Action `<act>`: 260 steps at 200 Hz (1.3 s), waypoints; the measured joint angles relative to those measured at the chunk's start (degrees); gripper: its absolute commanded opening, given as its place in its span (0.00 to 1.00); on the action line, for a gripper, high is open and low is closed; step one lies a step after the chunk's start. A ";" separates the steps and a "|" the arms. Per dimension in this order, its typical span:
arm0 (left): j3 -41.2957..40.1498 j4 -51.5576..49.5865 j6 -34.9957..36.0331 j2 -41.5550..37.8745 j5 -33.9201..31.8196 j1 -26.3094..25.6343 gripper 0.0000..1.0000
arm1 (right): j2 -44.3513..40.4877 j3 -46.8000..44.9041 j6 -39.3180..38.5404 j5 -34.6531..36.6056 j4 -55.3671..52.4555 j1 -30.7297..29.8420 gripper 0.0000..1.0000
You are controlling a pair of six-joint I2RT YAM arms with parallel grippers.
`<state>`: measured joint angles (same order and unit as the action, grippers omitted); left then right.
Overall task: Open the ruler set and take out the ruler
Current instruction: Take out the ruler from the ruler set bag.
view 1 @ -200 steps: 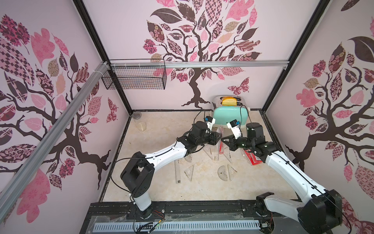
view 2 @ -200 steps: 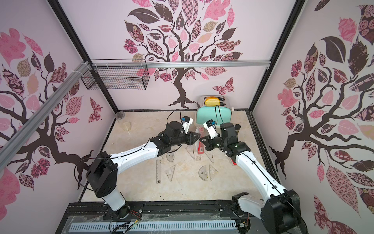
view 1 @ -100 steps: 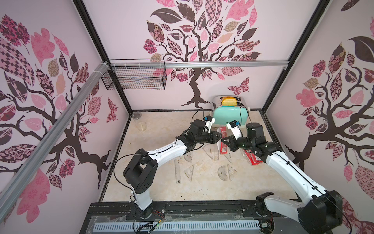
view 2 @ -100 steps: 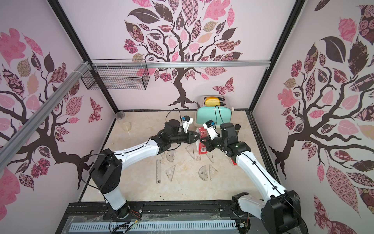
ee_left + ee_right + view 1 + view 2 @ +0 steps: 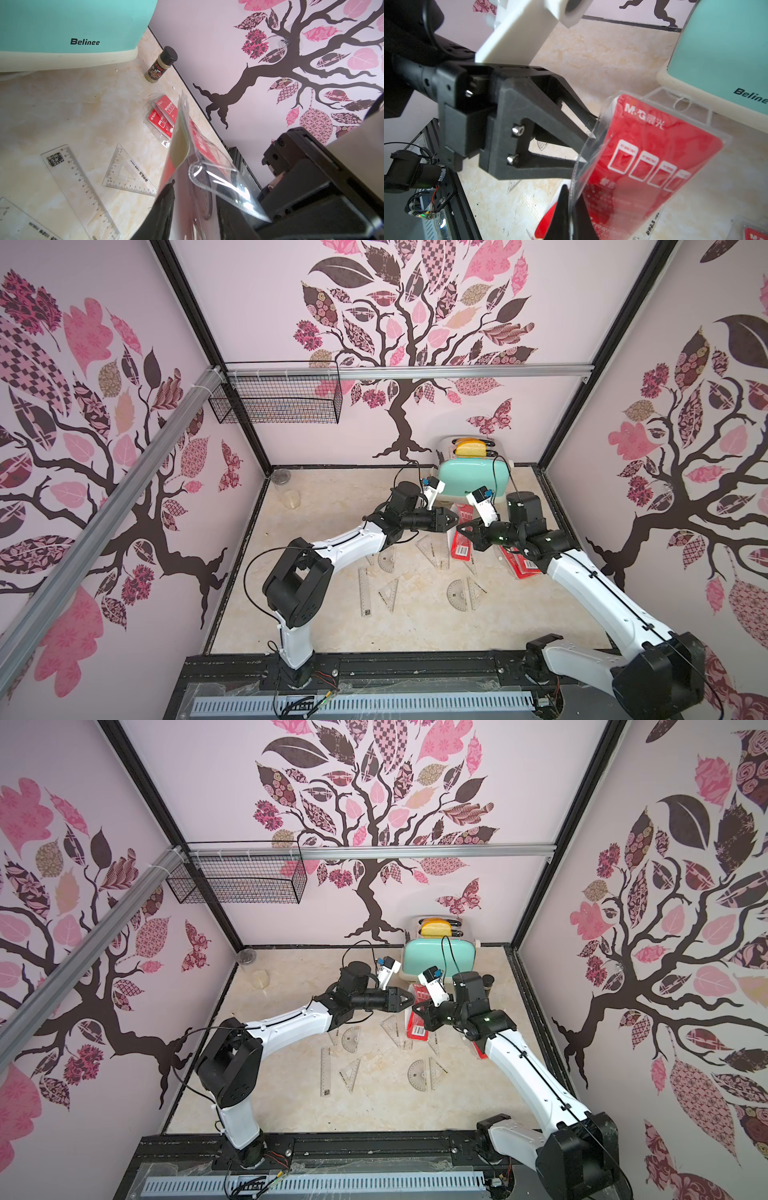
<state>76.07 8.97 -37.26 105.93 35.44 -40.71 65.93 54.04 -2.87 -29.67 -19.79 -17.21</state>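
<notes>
The ruler set [image 5: 462, 533] is a clear plastic pouch with a red card inside, held up off the table in front of the toaster. My right gripper [image 5: 572, 193] is shut on one clear edge of the pouch [image 5: 643, 158]. My left gripper [image 5: 589, 145] faces it with its jaws apart, and its fingertips straddle the pouch's open flap [image 5: 218, 180]. In both top views the two grippers [image 5: 451, 519] [image 5: 415, 1009] meet nose to nose. A rounded clear piece shows faintly inside the pouch. A straight clear ruler [image 5: 364, 591] lies loose on the table.
Clear set squares [image 5: 388, 593] and protractors [image 5: 457, 594] are scattered on the table under the arms. More red ruler packs [image 5: 164, 116] lie by the right wall. A mint toaster [image 5: 473, 481] stands at the back, with a spice bottle [image 5: 161, 64] beside it and a plastic cup [image 5: 291, 499] at the back left.
The left gripper's jaws have spread wider at the pouch's flap, and its forearm has straightened toward the pouch. The right gripper keeps its hold in the same place.
</notes>
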 measured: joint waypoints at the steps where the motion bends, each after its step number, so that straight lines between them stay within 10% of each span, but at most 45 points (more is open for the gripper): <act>1: 0.04 -0.04 0.00 0.04 0.02 -0.02 0.39 | 0.00 0.00 0.00 0.00 -0.04 0.00 0.00; 164: 3.15 -7.80 5.55 2.99 5.79 -1.14 0.16 | 0.00 0.02 -2.12 0.94 -2.03 0.11 0.00; 260: 0.11 -8.81 5.84 -0.81 -1.55 0.07 0.03 | 0.00 0.02 -2.34 1.53 -1.42 0.09 0.00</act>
<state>76.18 0.16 -31.42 105.12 33.89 -40.64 65.93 54.06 -5.21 -28.14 -21.21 -17.12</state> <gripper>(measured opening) 0.055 0.057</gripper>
